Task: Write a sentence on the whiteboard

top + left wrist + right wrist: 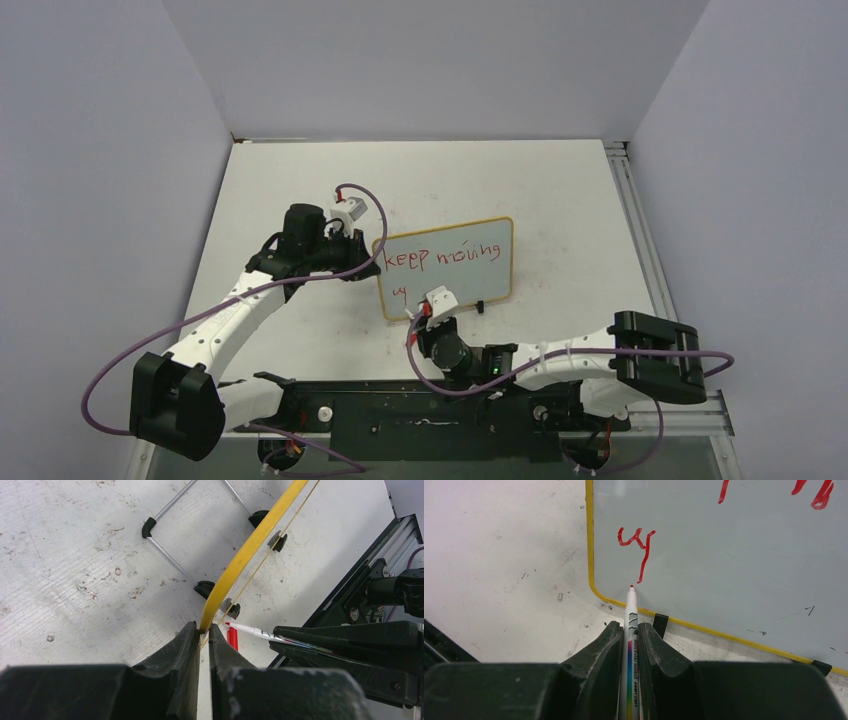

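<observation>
the whiteboard [724, 570] has a smooth, faintly glossy pale face in a smooth yellow plastic-looking frame [250, 550]; its stand rods [170, 557] look like thin shiny metal. the tabletop [75, 555] is matt white, finely ribbed and scuffed. the marker [631, 610] is smooth glossy plastic. the left pincer [204, 627] and right pincer [629, 626] are matt black plastic with a layered grain

Whiteboard [470, 285] upright mid-table, one gripper at its side, one in front.
It stands on the table [570, 200], and the left gripper [202, 630] clamps its left edge. The right gripper [628, 630] sits before the lower-left corner, the marker [630, 615] pinched between its fingers, tip at the board's face. The sentence [440, 256] runs along the top, its second line starting lower left, just above that tip.
</observation>
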